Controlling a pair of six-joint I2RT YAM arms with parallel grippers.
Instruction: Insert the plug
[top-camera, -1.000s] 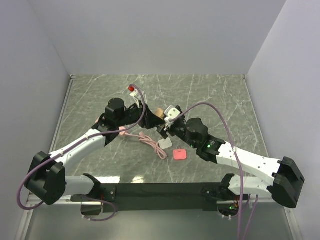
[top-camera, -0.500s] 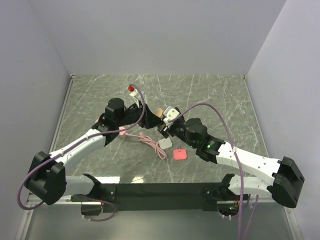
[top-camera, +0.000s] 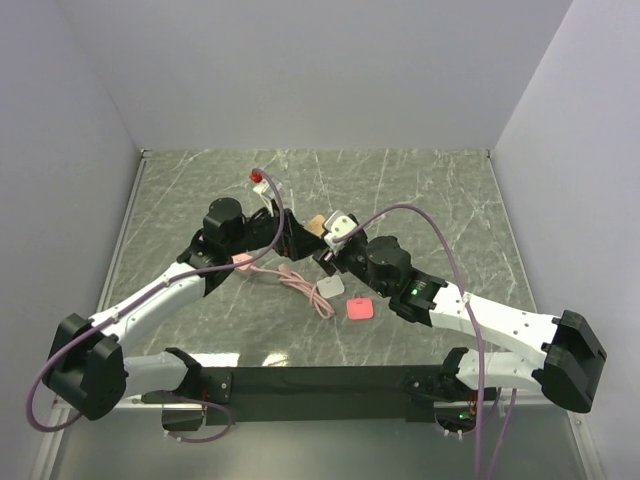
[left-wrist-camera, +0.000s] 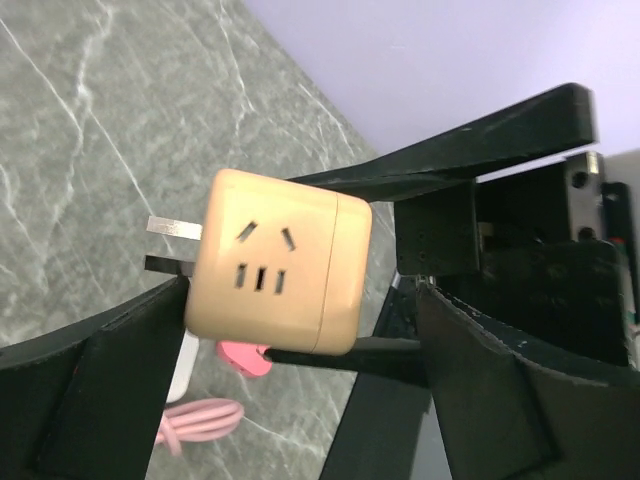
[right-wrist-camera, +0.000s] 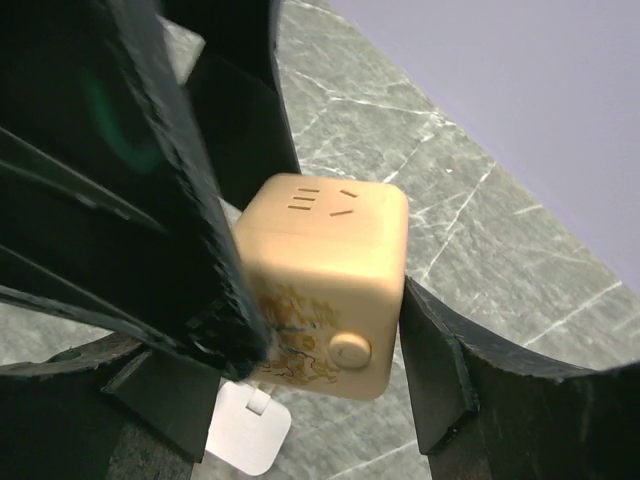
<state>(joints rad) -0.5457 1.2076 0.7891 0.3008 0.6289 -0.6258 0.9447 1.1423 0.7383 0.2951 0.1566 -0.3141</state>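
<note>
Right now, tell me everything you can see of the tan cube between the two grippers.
The tan cube is a smooth, matte plastic block with rounded edges. One face carries socket slots. Flat metal prongs stick out of one side, and another face shows a round button and a faint print. It hangs slightly tilted above the marble-look table, pinched by the right gripper. The left gripper stands open around it.
</note>
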